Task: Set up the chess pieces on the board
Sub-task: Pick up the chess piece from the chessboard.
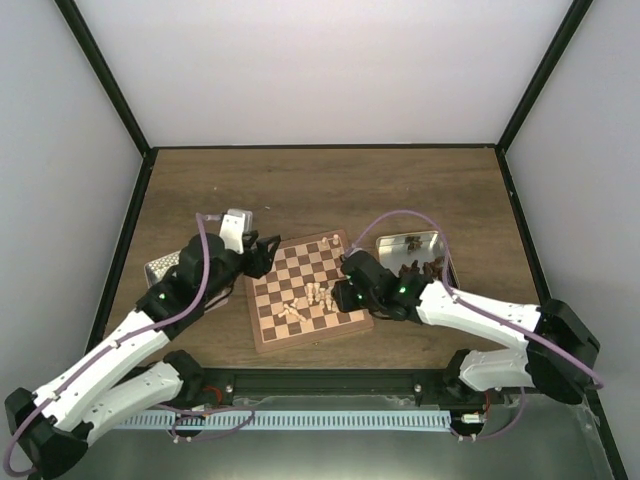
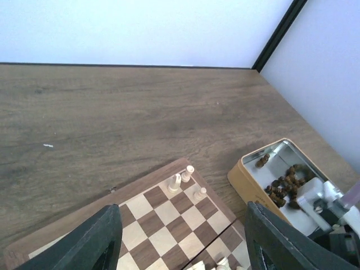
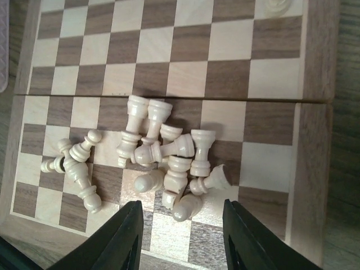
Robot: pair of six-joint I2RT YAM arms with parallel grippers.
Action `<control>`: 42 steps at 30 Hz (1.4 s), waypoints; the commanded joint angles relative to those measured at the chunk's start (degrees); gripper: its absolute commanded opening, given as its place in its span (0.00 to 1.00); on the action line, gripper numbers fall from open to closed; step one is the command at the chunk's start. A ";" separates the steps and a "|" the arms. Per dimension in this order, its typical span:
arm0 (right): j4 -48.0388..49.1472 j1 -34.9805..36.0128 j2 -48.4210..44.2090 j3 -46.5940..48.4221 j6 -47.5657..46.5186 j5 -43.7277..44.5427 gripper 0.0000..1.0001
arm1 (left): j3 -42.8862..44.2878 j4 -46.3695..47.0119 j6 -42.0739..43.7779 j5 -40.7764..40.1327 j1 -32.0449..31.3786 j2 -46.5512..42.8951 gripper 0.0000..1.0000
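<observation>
The board [image 1: 285, 275] lies between my two arms. A heap of pale cream chess pieces [image 1: 305, 300] lies toppled near its front edge, and three cream pieces [image 1: 333, 241] stand at its far right corner. My right gripper [image 3: 183, 242] hangs open just over the near side of the heap [image 3: 169, 157]. One fallen piece [image 3: 188, 207] lies close in front of the gap, and nothing is gripped. My left gripper [image 2: 185, 253] is open and empty above the board's [image 2: 160, 211] far half, short of the three standing pieces [image 2: 185, 180]. In the top view it [image 1: 266, 250] sits by the board's far left corner.
A metal tin [image 1: 410, 250] holding dark brown pieces [image 2: 284, 185] stands right of the board, close to my right arm. Another silver tin [image 1: 165, 268] lies left of the board, partly under my left arm. White walls with black posts surround the wooden table [image 1: 320, 190].
</observation>
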 commanded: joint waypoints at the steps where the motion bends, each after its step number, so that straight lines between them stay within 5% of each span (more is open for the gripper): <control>1: -4.86 2.33 2.54 4.54 1.71 2.80 0.41 | 2.93 -2.81 3.16 -1.85 0.08 -2.17 0.62; 9: -8.62 4.57 7.85 7.98 2.81 4.75 0.42 | 4.57 -5.85 4.82 -6.21 0.10 -7.68 0.64; 32: -5.59 5.37 15.48 9.78 1.56 3.10 0.23 | 1.05 -2.95 3.99 -6.16 0.13 -11.36 0.63; 42: -4.51 5.38 13.35 9.24 1.44 3.64 0.06 | 0.84 -2.80 4.05 -5.96 0.11 -11.28 0.64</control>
